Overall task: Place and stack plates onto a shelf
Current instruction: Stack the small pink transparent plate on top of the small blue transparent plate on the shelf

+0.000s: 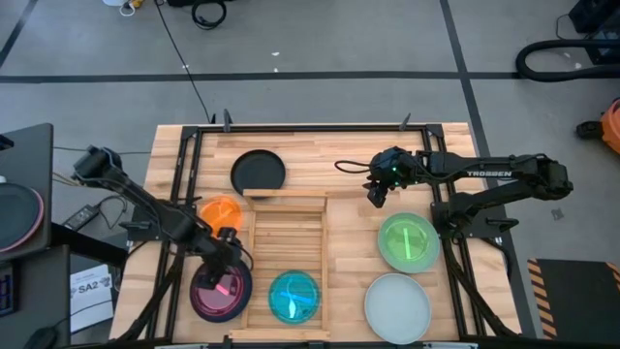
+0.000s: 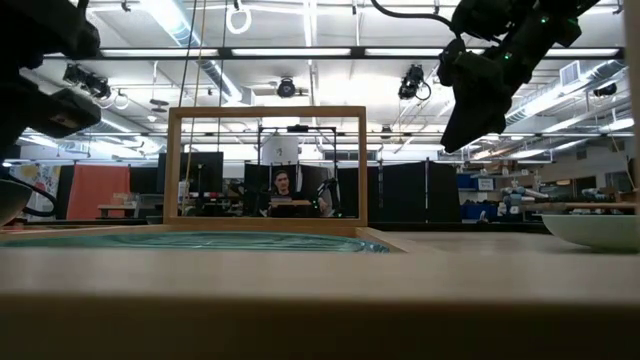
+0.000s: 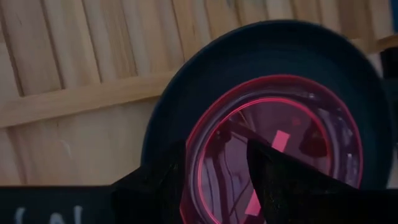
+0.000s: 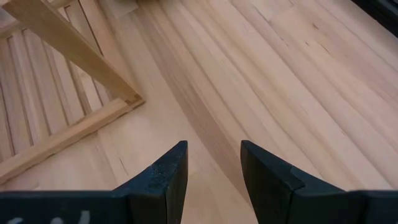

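high view shows the shelf (image 1: 287, 231) in the middle of the table (image 1: 349, 165), a light-wood tray with slats and a raised rim. the blue plate (image 1: 294, 296) lies at the near end of the shelf, inside its rim. the black plate (image 1: 259, 173) sits just beyond the far end of the shelf. the orange plate (image 1: 222, 210) is beside the shelf on its left side. below it the purple plate (image 1: 219, 291) rests inside a larger dark plate (image 1: 199, 302). on the right side of the shelf, the small green plate (image 1: 408, 240) lies on a larger mint green plate (image 1: 389, 260), and the pale plate (image 1: 397, 305) is near them, closer to the table edge.

the left gripper (image 1: 227, 254) is over the purple plate. in the left wrist view its fingers (image 3: 283, 180) are spread apart, with the rim of the purple plate (image 3: 267, 143) between them; if they touch the plate, i cannot tell.

the right gripper (image 1: 376, 192) hangs above bare table, right of the shelf's far corner. in the right wrist view its fingers (image 4: 165, 174) are apart and hold nothing, with a shelf corner (image 4: 127, 99) close by.

low view shows a person (image 2: 283, 195) sitting far behind the table.
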Available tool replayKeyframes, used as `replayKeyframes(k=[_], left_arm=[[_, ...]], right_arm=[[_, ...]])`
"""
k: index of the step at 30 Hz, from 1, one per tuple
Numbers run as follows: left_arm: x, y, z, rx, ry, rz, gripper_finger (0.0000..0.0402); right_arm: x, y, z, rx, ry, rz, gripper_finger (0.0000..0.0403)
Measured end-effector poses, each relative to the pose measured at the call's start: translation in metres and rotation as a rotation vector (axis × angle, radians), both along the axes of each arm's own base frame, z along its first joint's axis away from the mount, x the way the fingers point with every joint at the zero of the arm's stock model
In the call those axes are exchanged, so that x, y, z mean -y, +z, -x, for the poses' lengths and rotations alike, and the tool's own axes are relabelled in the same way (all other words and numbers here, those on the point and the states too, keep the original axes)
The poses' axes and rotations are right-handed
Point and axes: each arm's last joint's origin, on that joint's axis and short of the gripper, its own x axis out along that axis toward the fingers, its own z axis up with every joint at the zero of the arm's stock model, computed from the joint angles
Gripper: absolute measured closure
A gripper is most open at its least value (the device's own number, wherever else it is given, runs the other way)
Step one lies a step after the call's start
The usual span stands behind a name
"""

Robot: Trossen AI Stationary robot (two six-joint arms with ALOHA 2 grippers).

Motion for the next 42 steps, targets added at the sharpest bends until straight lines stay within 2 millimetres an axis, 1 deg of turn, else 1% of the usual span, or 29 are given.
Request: replayKeyframes(k=[18, 27, 42], left_arm=[[0.005, -0.024, -0.008, -0.104, 0.002, -0.075, 0.0226], [0.006, -0.029, -0.009, -0.122, 0.002, -0.087, 0.0227], [0.006, -0.029, -0.009, -0.122, 0.000, -0.088, 0.0287]], right_arm=[[0.000, 0.000, 0.000, 0.000, 0.000, 0.000, 0.0249], [0.000, 0.000, 0.000, 0.000, 0.000, 0.000, 0.0250], [0.000, 0.000, 0.000, 0.000, 0.000, 0.000, 0.0249]])
